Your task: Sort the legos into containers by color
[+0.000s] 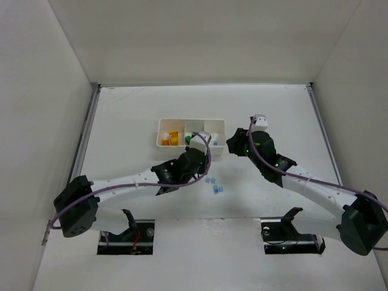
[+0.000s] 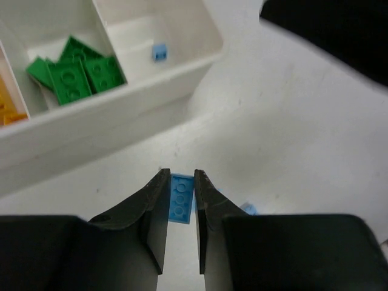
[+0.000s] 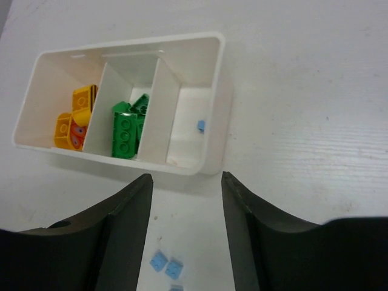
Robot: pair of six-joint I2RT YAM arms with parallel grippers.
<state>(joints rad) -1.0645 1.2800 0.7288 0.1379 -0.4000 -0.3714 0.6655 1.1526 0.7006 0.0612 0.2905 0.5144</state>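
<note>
White smooth plastic tray (image 3: 221, 121), three square compartments: about three yellow-orange bricks (image 3: 73, 118) left, about four flat green bricks (image 2: 71, 79) middle, one tiny blue brick (image 3: 200, 125) right; left pincer (image 2: 180, 174) clenched on a studded light-blue plate (image 2: 180, 206) beside the tray, right pincer (image 3: 185, 177) spread, empty.

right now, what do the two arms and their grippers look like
The left arm and right arm have white link tubes between black joint housings, with a lilac cable running along each. Small green lights show on the right arm. The left gripper and right gripper each have two black fingers, broad at the base, tapering to blunt tips.
</note>
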